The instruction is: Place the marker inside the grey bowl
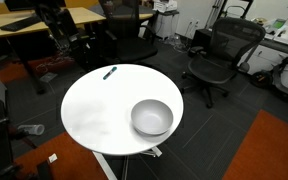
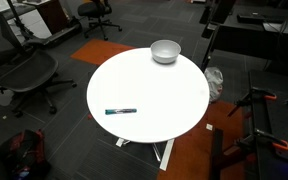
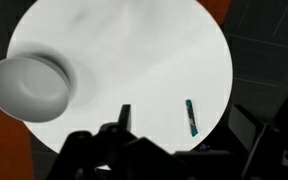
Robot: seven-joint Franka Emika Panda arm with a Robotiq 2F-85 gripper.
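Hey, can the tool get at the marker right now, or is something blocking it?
Probably yes. The marker lies alone on the table, far from the bowl, and the open tool hangs high off to one side with nothing between.

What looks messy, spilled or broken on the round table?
Nothing stands out. The marker lies flat on the white table, not hanging over the side. The bowl stands upright and empty near the far edge. No spills or cracks show.

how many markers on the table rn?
1. The marker lies flat near the white table's edge, far from the grey bowl on the opposite side. The bowl looks empty; none seems hidden.
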